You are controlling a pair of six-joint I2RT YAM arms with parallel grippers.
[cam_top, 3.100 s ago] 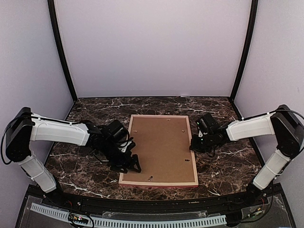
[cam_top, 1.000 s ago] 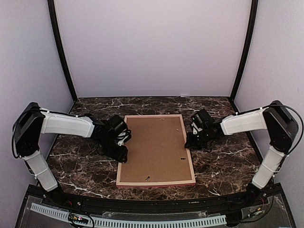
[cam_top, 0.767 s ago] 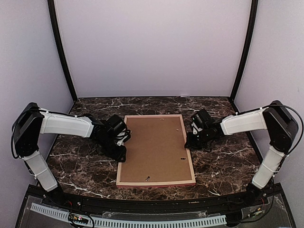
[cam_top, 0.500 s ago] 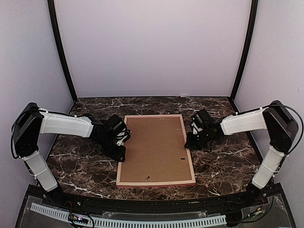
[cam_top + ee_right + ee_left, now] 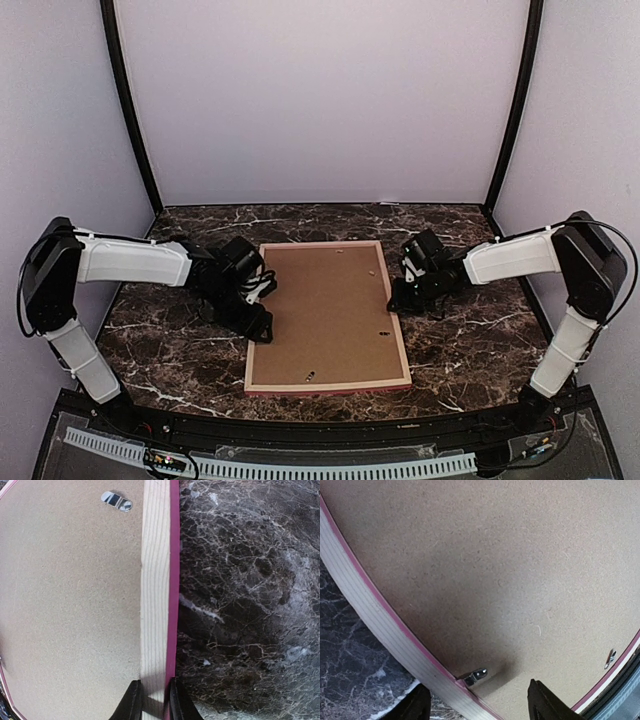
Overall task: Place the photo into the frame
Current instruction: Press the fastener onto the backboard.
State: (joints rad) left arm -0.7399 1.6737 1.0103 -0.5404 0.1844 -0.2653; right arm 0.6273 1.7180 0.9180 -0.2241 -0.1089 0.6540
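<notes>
Left wrist view: the left gripper (image 5: pixel 480 706) stands wide, with one finger (image 5: pixel 415 705) over the table (image 5: pixel 350 690) outside the frame (image 5: pixel 365 615) and the other above the backing board (image 5: pixel 520 580). Between them, just ahead of the tips, lie the frame's left rail and a small metal tab (image 5: pixel 475 675) that juts from the rail over the board. Neither finger can be seen to touch anything.

Right wrist view: the right gripper (image 5: pixel 154 702) is drawn narrow and pinches the right rail, one fingertip on the light wood inner side and one on the pink outer face. A second tab (image 5: pixel 116 500) lies farther along that rail, well ahead of the tips.

Top external view: the frame rests back-up on the table, between the two grippers. The left gripper is at its left rail and the right gripper at the rail opposite. The backing board fills the opening. The photo is not visible in any view, and whether it lies under the board cannot be told.

Judged from this layout, the step in hand is fastening the back: the board is seated and the tabs remain to be dealt with. The next move probably calls for the left fingertips to come down on the near tab and push it flat across the board while the right grip steadies the frame against sliding.
</notes>
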